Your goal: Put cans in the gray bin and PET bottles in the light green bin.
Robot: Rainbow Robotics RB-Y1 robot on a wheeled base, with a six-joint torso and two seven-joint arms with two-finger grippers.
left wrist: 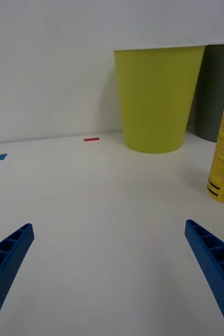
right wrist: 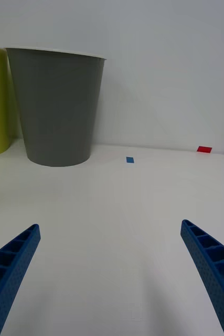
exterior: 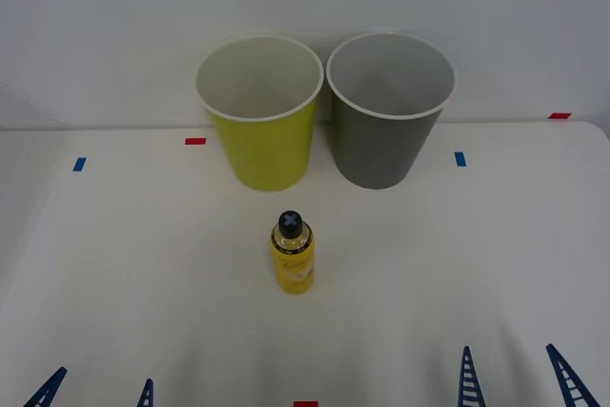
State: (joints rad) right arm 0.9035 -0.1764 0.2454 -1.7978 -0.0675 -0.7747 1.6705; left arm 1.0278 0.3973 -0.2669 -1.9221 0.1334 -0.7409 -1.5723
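Nearest the camera in the front view, the blue ribbed fingertips of the left gripper (exterior: 95, 394) and the right gripper (exterior: 519, 376) are poking up at about 7 and 5 o'clock along the near edge of the counter (exterior: 114, 274), both sets of jaws standing released and spread wide with nothing between them, which suits arms that are waiting low and clear before any reach is chosen. The small PET bottle (exterior: 293, 253) of yellow liquid, black-capped and yellow-labelled, is standing upright near the counter's centre, apart from both bins and roughly midway between the two arms, so either could reach it; it is showing closer in the left wrist view, which hints the left arm is better placed. Behind it at 12 o'clock the light green bin (exterior: 260, 111) and, at about 1 o'clock, the gray bin (exterior: 390, 107) are sitting side by side with rims almost touching, mouths open upward to take drops from above. No can is in sight. The bottle is not yet in the light green bin, so the sorting is judged unstarted.
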